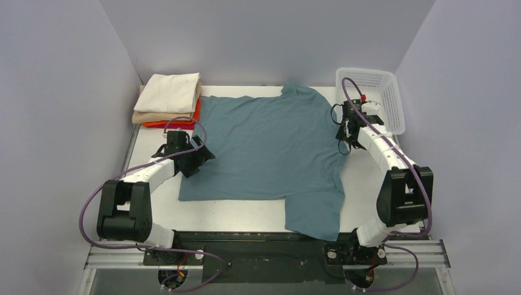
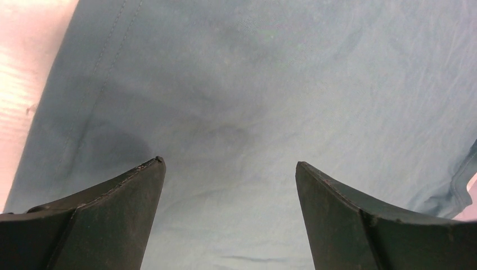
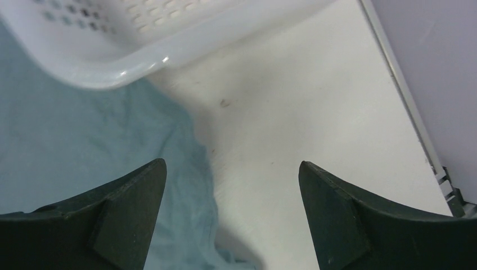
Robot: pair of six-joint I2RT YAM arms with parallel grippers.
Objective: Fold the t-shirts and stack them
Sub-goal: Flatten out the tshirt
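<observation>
The teal-blue t-shirt (image 1: 270, 147) lies spread flat on the table; one sleeve hangs toward the front edge. My left gripper (image 1: 203, 157) is open at its left edge, and the left wrist view (image 2: 230, 163) shows teal cloth (image 2: 270, 84) between the fingers. My right gripper (image 1: 346, 140) is open at the shirt's right edge; the right wrist view (image 3: 232, 169) shows it astride the cloth edge (image 3: 84, 146) and bare table. A stack of folded shirts, cream (image 1: 176, 92) on top, tan (image 1: 161, 117) and orange-red (image 1: 178, 123) below, sits at the back left.
The white perforated basket (image 1: 376, 98) stands at the back right, just behind my right gripper; its rim shows in the right wrist view (image 3: 135, 62). Grey walls enclose the white table (image 1: 246, 215) on three sides.
</observation>
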